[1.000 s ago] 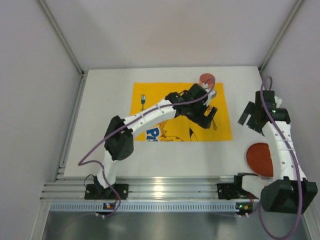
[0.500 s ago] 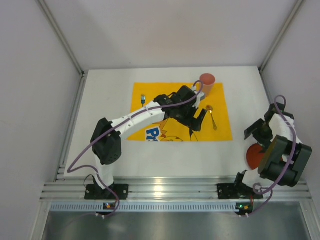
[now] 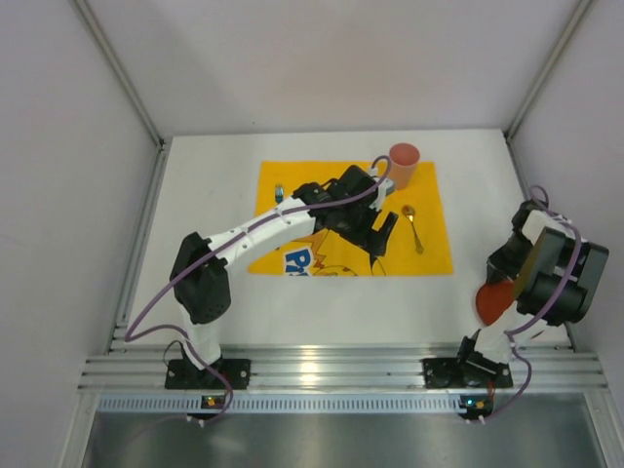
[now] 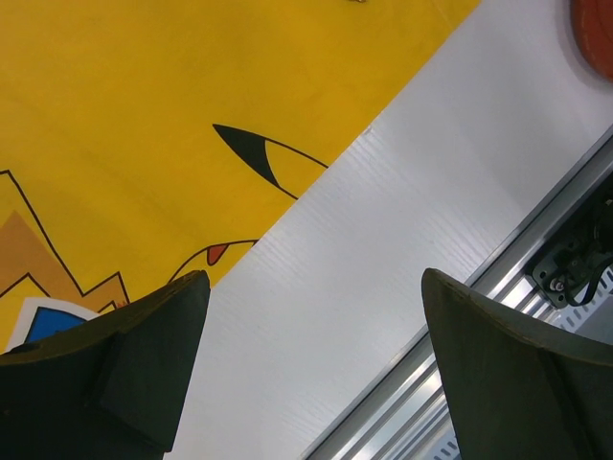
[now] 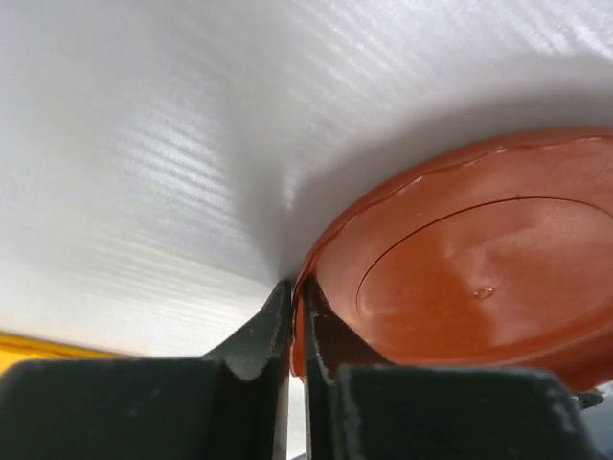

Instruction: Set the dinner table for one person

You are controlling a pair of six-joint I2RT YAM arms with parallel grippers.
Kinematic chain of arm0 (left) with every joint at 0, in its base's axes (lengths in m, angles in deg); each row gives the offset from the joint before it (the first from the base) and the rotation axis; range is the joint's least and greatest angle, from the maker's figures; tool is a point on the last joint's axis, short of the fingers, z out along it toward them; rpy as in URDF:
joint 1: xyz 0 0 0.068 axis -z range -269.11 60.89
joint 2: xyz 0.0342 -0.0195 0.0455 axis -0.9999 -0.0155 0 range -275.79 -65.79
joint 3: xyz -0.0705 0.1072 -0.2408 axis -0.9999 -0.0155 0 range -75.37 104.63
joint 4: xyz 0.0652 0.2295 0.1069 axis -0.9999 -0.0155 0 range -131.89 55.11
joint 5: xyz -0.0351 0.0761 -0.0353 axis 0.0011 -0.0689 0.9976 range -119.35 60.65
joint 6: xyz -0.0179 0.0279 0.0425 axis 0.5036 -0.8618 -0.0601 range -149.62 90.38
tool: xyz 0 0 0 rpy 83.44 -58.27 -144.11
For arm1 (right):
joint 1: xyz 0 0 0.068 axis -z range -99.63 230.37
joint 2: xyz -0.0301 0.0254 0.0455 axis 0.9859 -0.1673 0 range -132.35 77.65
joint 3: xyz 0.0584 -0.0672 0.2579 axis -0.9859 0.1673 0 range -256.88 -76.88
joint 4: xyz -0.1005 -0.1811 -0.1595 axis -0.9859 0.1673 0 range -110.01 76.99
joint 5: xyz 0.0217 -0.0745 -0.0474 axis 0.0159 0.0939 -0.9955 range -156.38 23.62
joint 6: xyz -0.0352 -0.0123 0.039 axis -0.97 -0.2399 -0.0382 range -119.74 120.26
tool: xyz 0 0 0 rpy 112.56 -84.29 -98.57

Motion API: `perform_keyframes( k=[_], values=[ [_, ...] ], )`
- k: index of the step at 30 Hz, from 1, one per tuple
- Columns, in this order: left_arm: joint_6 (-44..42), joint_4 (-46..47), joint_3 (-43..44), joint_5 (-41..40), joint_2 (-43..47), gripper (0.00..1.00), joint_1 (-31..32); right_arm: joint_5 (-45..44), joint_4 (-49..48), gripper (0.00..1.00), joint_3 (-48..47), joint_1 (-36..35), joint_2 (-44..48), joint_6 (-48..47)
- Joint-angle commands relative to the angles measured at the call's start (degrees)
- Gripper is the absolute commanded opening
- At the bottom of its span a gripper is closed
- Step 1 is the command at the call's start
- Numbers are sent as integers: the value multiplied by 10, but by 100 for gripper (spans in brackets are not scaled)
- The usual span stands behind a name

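My right gripper (image 5: 299,286) is shut on the rim of the red plate (image 5: 479,278), one finger under the edge and one on top. In the top view this plate (image 3: 492,300) lies at the right side of the white dinner table (image 3: 205,292), half hidden under my right arm. My left gripper (image 3: 380,237) hovers open over the yellow mat (image 3: 292,210), holding nothing; its wrist view shows wide jaws (image 4: 314,278) above the mat's edge. An orange cup (image 3: 404,161), a spoon (image 3: 413,226) and a small blue fork (image 3: 279,192) rest on the mat.
The ribbed aluminium rail (image 3: 312,370) runs along the table's near edge, with both arm bases bolted to it. Grey walls close in the table at the back and both sides. The plate sits near the right wall.
My right arm folded down onto the plate and its jaws closed on the rim. My left arm drew back from the cup, uncovering the cup and spoon.
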Motion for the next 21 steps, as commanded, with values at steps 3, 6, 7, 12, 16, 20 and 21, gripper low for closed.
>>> perform_keyframes(
  k=[3,6,7,12,16,20,21],
  values=[
    [-4,-6,29,4,-4,97,-5,-55,-79,0,-24,-9,-77,-7],
    [-3,-5,33,3,-2,98,-5,-46,-57,0,-47,-35,-47,-2],
    [-3,-3,37,4,-1,98,-5,-42,-41,0,-62,-43,-16,1],
    [0,32,52,40,-4,98,-4,11,33,0,-158,-113,62,38],
    [8,76,92,63,-15,98,-5,46,106,0,-283,-164,91,74],
    [10,76,200,62,-85,98,0,100,145,0,-344,-196,95,103],
    [10,78,220,56,-97,98,1,108,149,0,-354,-198,95,109]
  ],
)
